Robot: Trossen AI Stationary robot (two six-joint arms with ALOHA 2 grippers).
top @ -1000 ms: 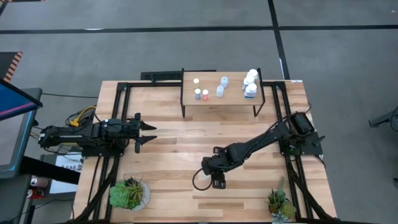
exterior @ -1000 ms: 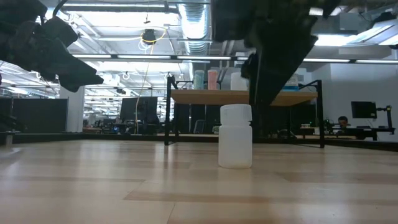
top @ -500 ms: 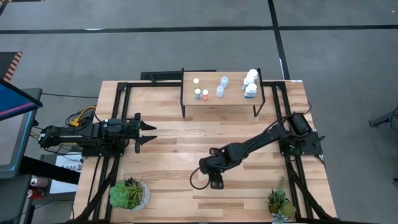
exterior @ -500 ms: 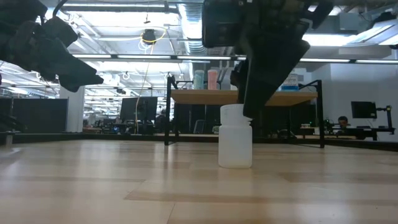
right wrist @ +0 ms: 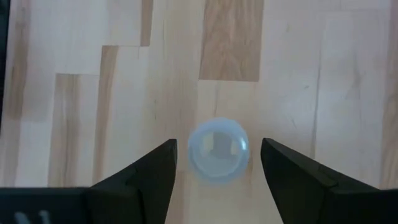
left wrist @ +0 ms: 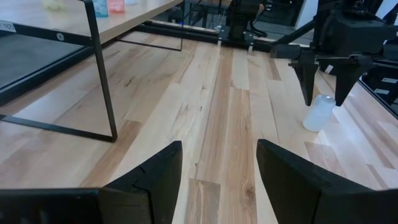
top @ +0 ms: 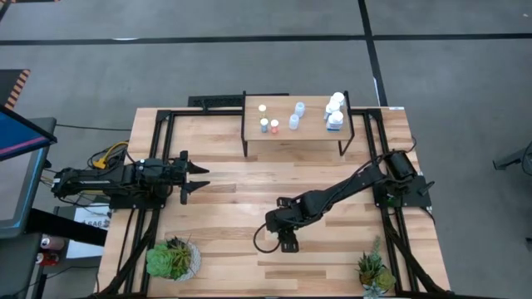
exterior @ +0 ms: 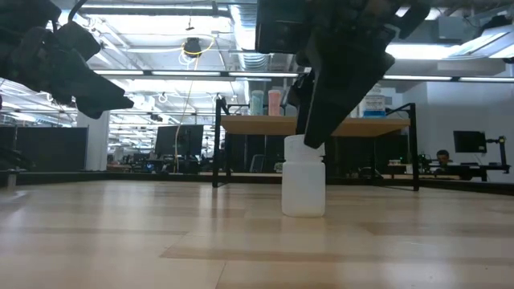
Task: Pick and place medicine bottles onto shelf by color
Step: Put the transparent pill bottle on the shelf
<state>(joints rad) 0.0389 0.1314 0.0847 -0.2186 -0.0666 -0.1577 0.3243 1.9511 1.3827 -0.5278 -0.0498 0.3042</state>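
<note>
Right gripper (right wrist: 217, 165), fingers apart, hangs directly above the upright white bottle (right wrist: 217, 150) near the tabletop's front edge.

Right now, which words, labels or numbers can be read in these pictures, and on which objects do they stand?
No text can be read with certainty.
White bottle on the table under the right gripper: no label visible.
Bottles on the shelf: any print is too small to read.
White tag at the table's left edge: dark print, too blurred to read.
</note>
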